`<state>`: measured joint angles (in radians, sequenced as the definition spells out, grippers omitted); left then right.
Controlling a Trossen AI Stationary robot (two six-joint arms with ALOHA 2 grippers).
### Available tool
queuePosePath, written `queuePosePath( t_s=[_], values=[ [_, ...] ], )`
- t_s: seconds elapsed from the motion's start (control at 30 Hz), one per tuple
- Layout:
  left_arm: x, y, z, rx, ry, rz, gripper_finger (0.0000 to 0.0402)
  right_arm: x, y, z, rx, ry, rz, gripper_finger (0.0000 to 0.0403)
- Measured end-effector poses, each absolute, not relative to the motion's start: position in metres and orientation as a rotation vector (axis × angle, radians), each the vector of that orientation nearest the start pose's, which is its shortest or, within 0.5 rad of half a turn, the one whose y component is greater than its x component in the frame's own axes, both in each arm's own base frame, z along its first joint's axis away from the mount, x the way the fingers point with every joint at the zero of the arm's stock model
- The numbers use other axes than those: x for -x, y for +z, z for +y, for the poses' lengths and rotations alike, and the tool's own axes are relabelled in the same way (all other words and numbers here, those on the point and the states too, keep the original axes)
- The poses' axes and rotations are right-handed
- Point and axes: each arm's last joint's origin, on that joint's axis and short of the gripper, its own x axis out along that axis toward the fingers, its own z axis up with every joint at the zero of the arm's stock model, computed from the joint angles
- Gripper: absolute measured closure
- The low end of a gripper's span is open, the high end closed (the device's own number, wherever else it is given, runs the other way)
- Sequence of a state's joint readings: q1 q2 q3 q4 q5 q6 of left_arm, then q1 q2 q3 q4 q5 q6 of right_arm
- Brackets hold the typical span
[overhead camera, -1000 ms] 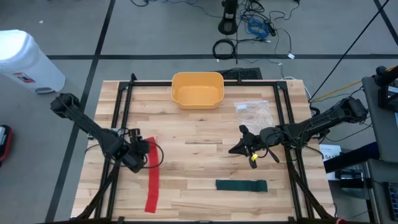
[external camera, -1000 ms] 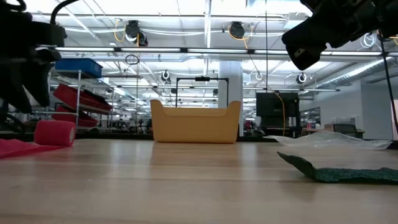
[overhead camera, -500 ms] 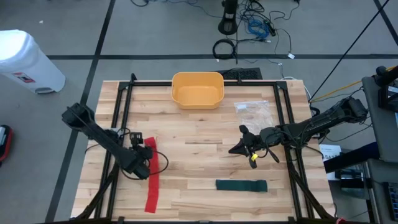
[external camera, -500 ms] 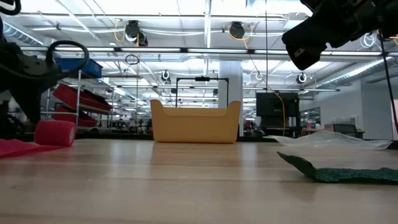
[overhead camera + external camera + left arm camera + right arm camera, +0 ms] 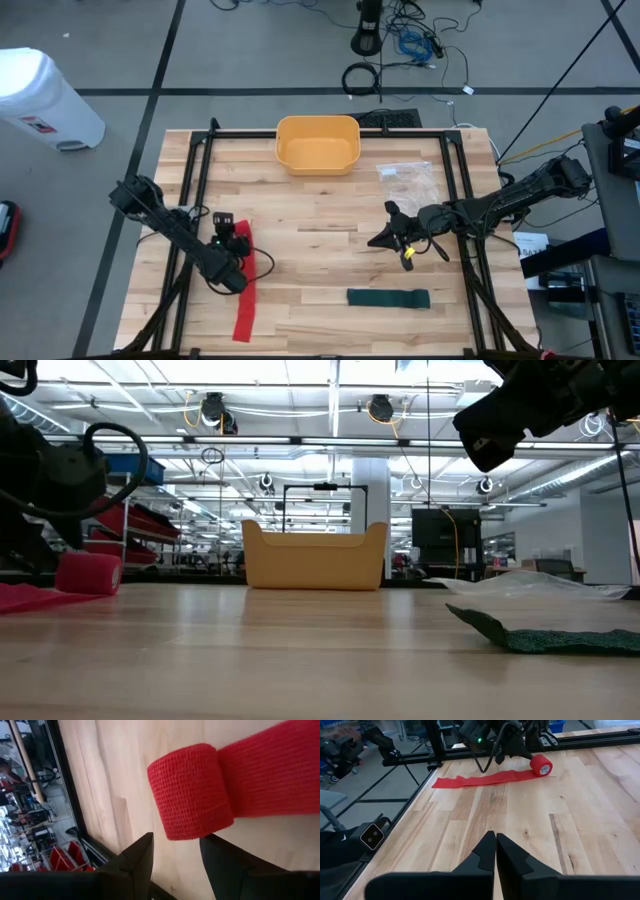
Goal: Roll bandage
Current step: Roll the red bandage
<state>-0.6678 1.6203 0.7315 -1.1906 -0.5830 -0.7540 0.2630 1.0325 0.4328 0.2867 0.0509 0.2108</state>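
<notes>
the rolled end of the red woven bandage [image 5: 190, 790] is seen just ahead of the part-open, empty left end effector [image 5: 175, 852], toward twelve o'clock, its loose strip trailing toward six on the table [image 5: 330, 220]; the right end effector [image 5: 495, 850] is shut, farther off.

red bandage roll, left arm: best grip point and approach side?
Likely best: grip the rolled part of the red bandage across its two flat end faces, coming from the side away from its loose tail. It lies on its side, so the ends face outward; the left gripper fingers are just short of it, open.

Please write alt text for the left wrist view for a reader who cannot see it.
A partly rolled red bandage lies on the wooden table, its loose tail running off the picture's edge. The left gripper sits just short of the roll, its two dark fingers apart.
</notes>
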Motion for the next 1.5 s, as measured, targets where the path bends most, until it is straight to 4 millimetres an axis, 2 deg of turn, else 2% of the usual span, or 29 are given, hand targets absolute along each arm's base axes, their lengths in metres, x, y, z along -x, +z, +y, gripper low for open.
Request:
queuePosePath(
  t_s=[0.2, 0.37, 0.8, 1.03, 1.5],
  values=[
    [-0.164, 0.133, -0.107, -0.654, 0.529, 1.4, 0.0235, -0.206, 0.212, 0.054, -0.16, 0.177, 0.33, 0.0403],
    [-0.168, 0.133, -0.107, -0.743, 0.499, 1.343, 0.0235, -0.206, 0.212, 0.054, -0.16, 0.177, 0.33, 0.0403],
    [-0.174, 0.132, -0.1, -0.717, 0.524, 1.351, 0.0235, -0.206, 0.211, 0.054, -0.15, 0.182, 0.333, 0.0403],
    [-0.188, 0.129, -0.102, -0.738, 0.432, 1.299, 0.0235, -0.206, 0.211, 0.054, -0.146, 0.183, 0.334, 0.0403],
    [-0.202, 0.128, -0.077, -0.723, 0.479, 1.356, 0.0237, -0.206, 0.211, 0.054, -0.145, 0.183, 0.334, 0.0403]
  ],
)
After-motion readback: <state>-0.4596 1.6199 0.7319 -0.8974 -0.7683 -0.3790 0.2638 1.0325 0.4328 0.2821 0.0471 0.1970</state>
